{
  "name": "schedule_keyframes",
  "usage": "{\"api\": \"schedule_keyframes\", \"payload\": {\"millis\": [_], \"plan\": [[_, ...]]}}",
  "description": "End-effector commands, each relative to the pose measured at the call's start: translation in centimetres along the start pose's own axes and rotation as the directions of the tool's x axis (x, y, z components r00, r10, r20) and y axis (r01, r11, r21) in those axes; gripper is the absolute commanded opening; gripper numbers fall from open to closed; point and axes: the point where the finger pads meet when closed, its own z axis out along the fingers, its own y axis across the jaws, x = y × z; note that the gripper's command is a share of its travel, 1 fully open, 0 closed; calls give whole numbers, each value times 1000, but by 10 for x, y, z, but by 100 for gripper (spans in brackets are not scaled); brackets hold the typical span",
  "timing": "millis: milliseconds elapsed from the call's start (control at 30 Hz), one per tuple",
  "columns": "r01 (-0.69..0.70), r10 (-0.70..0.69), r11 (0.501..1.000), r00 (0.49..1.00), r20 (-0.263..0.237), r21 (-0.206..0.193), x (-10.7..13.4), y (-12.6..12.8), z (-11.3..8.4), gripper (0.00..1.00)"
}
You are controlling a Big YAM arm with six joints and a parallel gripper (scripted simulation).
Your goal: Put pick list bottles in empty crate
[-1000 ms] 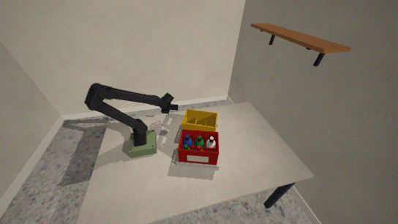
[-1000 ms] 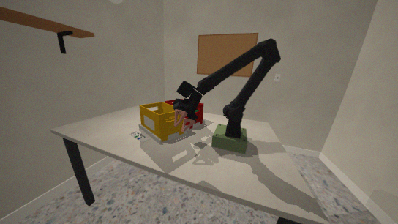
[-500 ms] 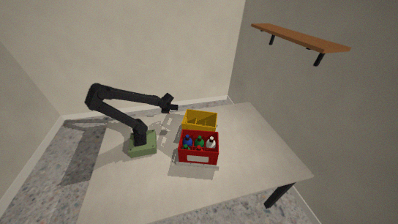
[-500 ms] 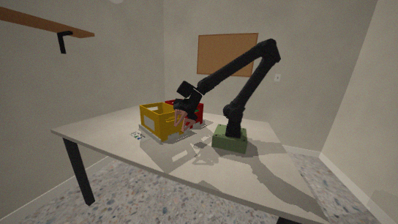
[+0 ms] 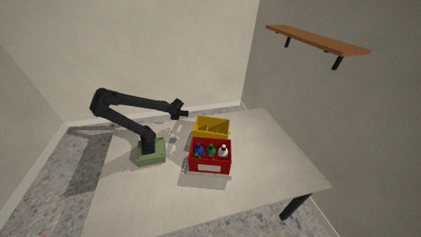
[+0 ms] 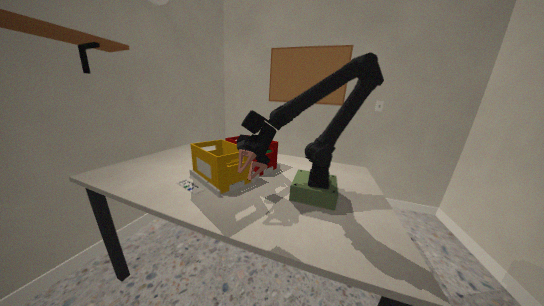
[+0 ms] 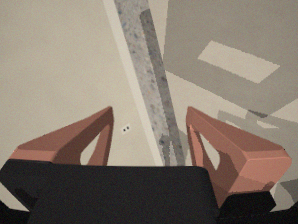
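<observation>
Top view: your hand (image 5: 183, 115) (image 6: 250, 172) (image 7: 149, 113) hangs parted, nothing between its fingers; nearer the camera, in the red crate (image 5: 210, 166) (image 6: 273, 155), bottles (image 5: 198, 149) stand neck-up, long axes vertical! Likely smooth, stiff, slippery: pinch them squarely by the necks, clear of the dividers.
</observation>
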Motion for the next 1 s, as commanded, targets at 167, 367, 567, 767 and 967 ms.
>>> {"api": "schedule_keyframes", "payload": {"millis": [167, 367, 567, 767, 967], "plan": [[33, -31, 998, 999, 31, -48, -10, 53, -36, 61], [35, -33, 998, 999, 34, -49, -8, 73, -61, 61], [23, -23, 999, 999, 24, -33, -8, 82, -71, 61], [37, -35, 998, 999, 38, -51, -4, 106, -101, 61], [36, -34, 998, 999, 32, -45, 0, 125, -122, 61]]}}
